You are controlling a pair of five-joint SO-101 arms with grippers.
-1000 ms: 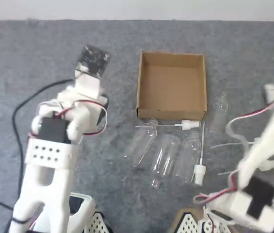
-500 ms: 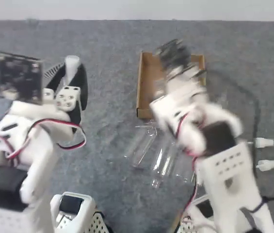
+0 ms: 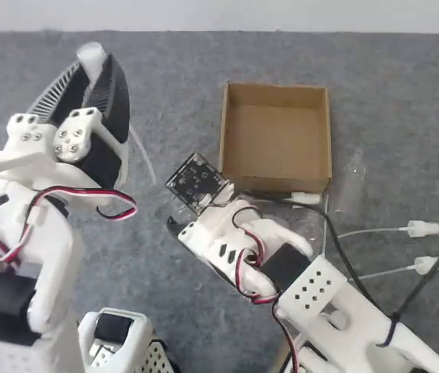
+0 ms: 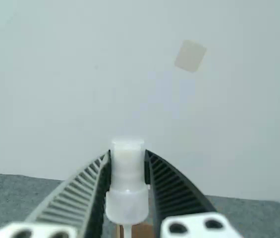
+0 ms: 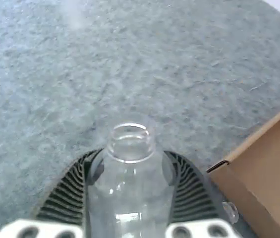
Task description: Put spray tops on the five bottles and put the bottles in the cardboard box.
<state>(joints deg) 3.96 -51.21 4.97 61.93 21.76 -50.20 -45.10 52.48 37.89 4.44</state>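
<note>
Two shifts, L tool [image 4: 127, 157] up higher gripping spray top [image 4: 127, 186], R tool [image 5: 130, 166] swung low holding bottle [image 5: 130, 203]

- White spray top [image 4: 127, 184], clamped between the black, ribbed fingers [image 4: 172, 184] of the left gripper [image 4: 127, 154].
- Clear, colourless bottle [image 5: 130, 196] in the right gripper [image 5: 131, 158], whose fingers are also black and ribbed.
- Plain brown cardboard box [image 5: 266, 168] just beside that claw.
- Mottled grey table covering [image 5: 130, 59] beneath it.
- Red and black wires [image 3: 118, 207] behind the left claw, on a white shell.
</note>
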